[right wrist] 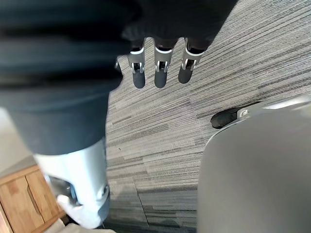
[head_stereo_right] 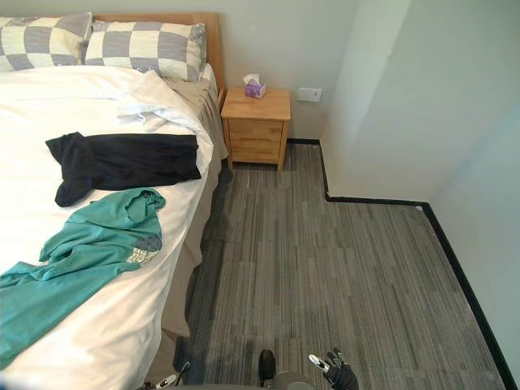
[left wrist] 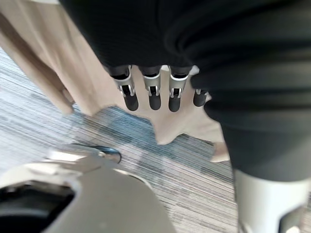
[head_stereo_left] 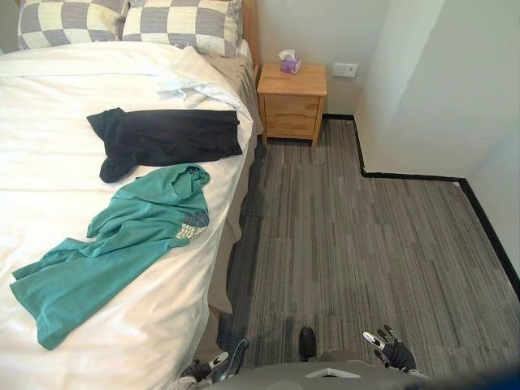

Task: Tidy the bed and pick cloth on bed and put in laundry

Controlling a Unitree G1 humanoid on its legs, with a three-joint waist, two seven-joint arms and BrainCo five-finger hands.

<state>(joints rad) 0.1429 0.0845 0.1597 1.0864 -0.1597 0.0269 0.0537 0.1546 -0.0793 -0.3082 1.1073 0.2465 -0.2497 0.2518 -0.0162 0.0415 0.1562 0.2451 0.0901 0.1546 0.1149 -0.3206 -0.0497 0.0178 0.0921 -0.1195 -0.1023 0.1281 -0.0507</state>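
Note:
A teal top (head_stereo_left: 122,236) lies spread on the white bed (head_stereo_left: 49,162), near its right edge. Beyond it a black garment (head_stereo_left: 166,136) lies flat across the duvet. A crumpled white cloth (head_stereo_left: 191,85) rests by the pillows. My left hand (head_stereo_left: 213,363) hangs low beside the bed's near corner, its fingers (left wrist: 153,92) relaxed and holding nothing in front of the beige bed skirt (left wrist: 97,92). My right hand (head_stereo_left: 390,348) hangs over the carpet, its fingers (right wrist: 158,68) straight and holding nothing.
Two checkered pillows (head_stereo_left: 183,24) lean at the headboard. A wooden nightstand (head_stereo_left: 292,101) with a tissue box (head_stereo_left: 289,62) stands right of the bed. Grey striped carpet (head_stereo_left: 366,244) runs to the white wall (head_stereo_left: 422,81) on the right.

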